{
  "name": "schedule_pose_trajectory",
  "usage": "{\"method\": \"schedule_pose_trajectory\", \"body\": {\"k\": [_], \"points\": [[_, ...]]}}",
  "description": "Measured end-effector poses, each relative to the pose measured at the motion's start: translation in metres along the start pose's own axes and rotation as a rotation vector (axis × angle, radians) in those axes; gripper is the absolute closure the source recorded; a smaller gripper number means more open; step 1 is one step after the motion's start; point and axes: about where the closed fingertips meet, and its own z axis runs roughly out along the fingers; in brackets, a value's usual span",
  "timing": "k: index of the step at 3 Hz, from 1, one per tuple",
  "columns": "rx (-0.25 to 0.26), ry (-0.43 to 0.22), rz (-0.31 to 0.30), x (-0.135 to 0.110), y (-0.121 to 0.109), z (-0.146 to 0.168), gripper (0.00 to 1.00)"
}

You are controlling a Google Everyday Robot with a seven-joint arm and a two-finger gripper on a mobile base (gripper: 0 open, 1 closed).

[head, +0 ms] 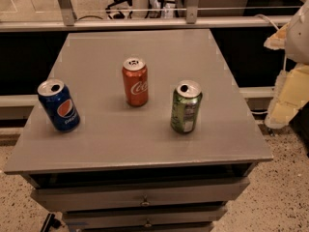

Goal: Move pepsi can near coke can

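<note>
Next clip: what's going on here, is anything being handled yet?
Nothing is held. Three cans stand apart on the grey cabinet top: the pepsi can near the left edge, the coke can around the middle, and a green can to the coke can's right, nearer the front. The gripper is off past the right edge of the top, touching none of them. The pepsi can is not beside the coke can.

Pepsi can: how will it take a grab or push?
The pepsi can stands upright, tall on a narrow base: a high push probably tips it, then it could roll. Its smooth wall may slip in a loose grip. It's near the table's left edge, so leftward pushes look risky. The gripper is right of the table.
</note>
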Motion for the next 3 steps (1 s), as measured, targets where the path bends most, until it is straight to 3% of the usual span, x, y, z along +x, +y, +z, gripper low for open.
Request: {"method": "schedule_pose_trajectory", "body": {"k": [1,3], "points": [[0.011,-0.011,-0.005,-0.004,0.0,-0.002,0.0],[0.037,-0.052,-0.071,-0.045,0.002,-0.014,0.0]]}}
